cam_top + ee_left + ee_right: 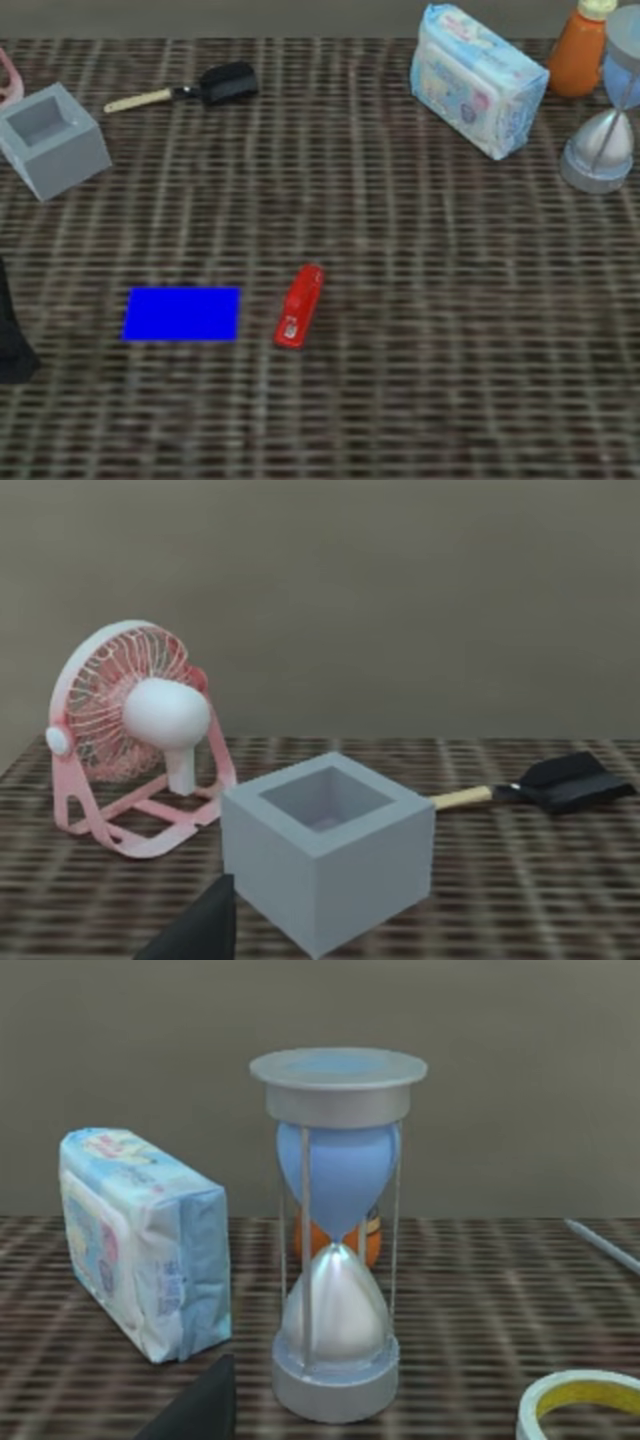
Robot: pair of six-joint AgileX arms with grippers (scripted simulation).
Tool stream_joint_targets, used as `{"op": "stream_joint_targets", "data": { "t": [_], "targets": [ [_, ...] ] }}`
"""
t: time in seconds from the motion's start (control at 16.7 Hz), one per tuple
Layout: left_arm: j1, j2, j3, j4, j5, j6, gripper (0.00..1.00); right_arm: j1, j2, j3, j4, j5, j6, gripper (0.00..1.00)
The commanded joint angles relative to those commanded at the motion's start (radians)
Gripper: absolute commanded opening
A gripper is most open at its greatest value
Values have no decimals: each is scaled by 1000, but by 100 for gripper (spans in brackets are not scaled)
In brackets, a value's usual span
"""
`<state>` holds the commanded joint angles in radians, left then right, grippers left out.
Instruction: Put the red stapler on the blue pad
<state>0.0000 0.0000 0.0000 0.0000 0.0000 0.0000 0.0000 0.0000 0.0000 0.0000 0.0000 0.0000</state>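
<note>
Nothing's been grabbed yet, so this looks like the very start. The red stapler [300, 306] lies flat on the table just to the right of the blue pad [181, 314], not touching it: slim, bright red, a pale mark near one end. The left arm sits at the table's left edge, nearest the stapler; can't tell how its pincer stands. Next up is probably reaching over and closing across the narrow body.

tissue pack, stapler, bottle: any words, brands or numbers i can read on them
Nothing can be read.
Pale blue-white tissue pack: coloured print, too blurred to read.
Slim red stapler: a small white mark near one end, no legible text.
Orange bottle: no text visible.
</note>
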Motion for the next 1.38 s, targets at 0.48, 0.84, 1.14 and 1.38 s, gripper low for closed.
{"op": "stream_joint_targets", "data": {
  "t": [0.48, 0.84, 1.14, 1.38],
  "targets": [
    [-86, 217, 218, -159, 6, -44, 100, 0, 0, 0, 0, 0, 0, 100],
    [-251, 799, 725, -506, 1, -130, 100, 0, 0, 0, 0, 0, 0, 100],
    [-405, 1374, 1179, -837, -4, -207, 100, 0, 0, 0, 0, 0, 0, 100],
    [-513, 1740, 1490, -1066, -5, -265, 100, 0, 0, 0, 0, 0, 0, 100]
  ]
}}
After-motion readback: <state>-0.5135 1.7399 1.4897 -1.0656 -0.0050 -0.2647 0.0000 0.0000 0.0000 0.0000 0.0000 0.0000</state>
